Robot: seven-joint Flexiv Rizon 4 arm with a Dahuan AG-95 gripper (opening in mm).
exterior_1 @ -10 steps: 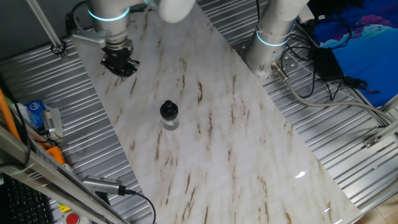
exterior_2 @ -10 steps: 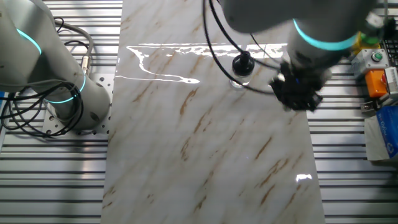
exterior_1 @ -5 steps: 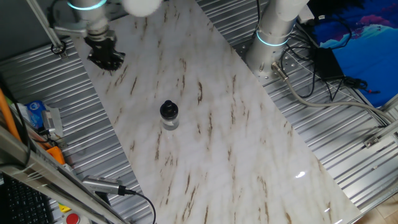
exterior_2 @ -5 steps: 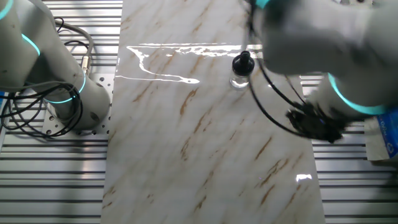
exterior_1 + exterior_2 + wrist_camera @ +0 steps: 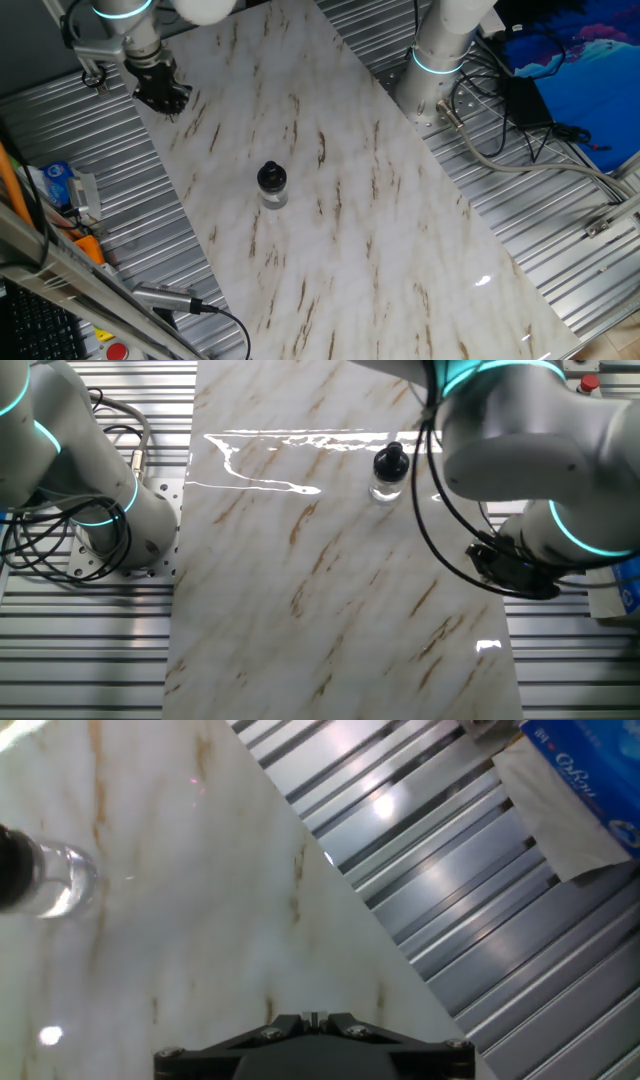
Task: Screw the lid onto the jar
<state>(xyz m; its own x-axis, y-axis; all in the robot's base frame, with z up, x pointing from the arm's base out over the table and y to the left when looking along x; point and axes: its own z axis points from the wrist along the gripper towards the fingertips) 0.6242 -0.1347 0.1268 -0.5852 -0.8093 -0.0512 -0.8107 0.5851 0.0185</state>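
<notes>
lid [image 5: 270, 176] on jar [image 5: 273, 196] mid-table [image 5: 380, 230], gripper [image 5: 160, 96] well apart at table edge

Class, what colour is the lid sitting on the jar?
Black. The lid shows best in one fixed view, atop the clear jar.

Glossy marble-look table [image 5: 380, 200]; clear glass jar [image 5: 272, 196]; ribbed metal base [image 5: 560, 260].

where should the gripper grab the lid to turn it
Probably by the round rim of the lid, coming from straight above, fingers on opposite sides. It sits level on the upright jar with open marble table all around, and the gripper is well off at the edge.
</notes>
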